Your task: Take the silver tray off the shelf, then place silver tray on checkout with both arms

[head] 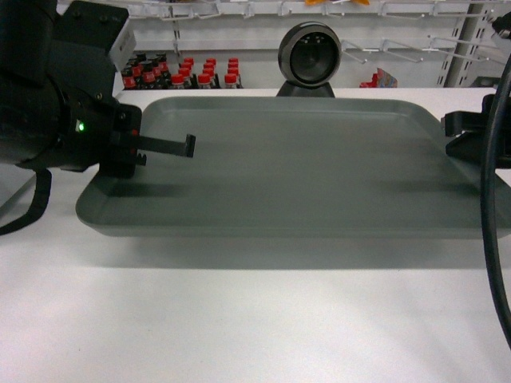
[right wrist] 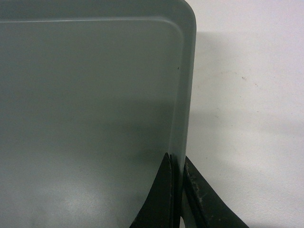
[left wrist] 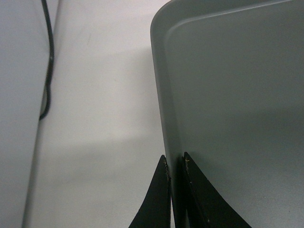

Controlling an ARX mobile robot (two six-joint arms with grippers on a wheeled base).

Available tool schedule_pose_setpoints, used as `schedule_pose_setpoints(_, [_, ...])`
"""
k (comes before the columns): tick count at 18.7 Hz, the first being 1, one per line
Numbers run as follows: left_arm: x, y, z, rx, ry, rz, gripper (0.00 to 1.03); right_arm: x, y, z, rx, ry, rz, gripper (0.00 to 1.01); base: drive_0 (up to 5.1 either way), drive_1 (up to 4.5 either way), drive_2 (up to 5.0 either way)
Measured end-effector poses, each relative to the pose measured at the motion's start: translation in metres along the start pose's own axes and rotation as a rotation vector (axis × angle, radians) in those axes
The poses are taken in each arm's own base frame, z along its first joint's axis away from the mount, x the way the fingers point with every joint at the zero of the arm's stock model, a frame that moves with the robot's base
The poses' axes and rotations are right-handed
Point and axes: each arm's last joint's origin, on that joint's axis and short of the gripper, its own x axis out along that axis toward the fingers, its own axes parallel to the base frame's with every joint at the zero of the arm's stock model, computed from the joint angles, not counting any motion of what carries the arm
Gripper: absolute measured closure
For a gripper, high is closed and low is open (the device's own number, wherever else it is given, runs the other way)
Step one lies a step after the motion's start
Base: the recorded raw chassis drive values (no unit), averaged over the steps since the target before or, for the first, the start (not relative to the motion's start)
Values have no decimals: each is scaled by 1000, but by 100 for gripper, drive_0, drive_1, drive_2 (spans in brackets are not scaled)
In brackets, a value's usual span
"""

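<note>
The silver tray (head: 303, 159) lies level over the white checkout (head: 239, 319) with a dark shadow along its near edge; I cannot tell whether it touches the top. My left gripper (head: 188, 148) is shut on the tray's left rim, one finger lying inside the tray. In the left wrist view the left gripper (left wrist: 175, 161) pinches the rim of the tray (left wrist: 237, 95). My right gripper (head: 449, 132) is shut on the right rim. The right wrist view shows the right gripper (right wrist: 176, 161) clamping the tray (right wrist: 85, 95) wall. The shelf it came from is out of view.
Behind the tray stands a round black camera-like device (head: 310, 56). Store shelves with red-capped bottles (head: 184, 73) fill the background. A thick black cable (head: 491, 199) hangs at the right. Another cable (left wrist: 49, 61) runs along the table's left edge.
</note>
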Motion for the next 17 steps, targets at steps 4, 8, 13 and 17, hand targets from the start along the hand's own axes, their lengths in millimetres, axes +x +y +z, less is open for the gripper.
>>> schedule_pose_setpoints(4, [8,-3,-4,6,20,-2,99,5,-2,-3,-14,5,-18,98,0,0,0])
schedule_pose_setpoints(8, [17,-6,-12,18,53,-7,99,13,-6,-14,-16,54,-33,98,0,0,0])
schedule_pose_setpoints(13, [20,-8,-16,25,71,-10,99,17,-10,-19,-37,64,-37,98,0,0,0])
schedule_pose_setpoints(17, [21,-9,-17,49,74,-5,88,17,-10,-19,-115,52,-36,85,0,0,0])
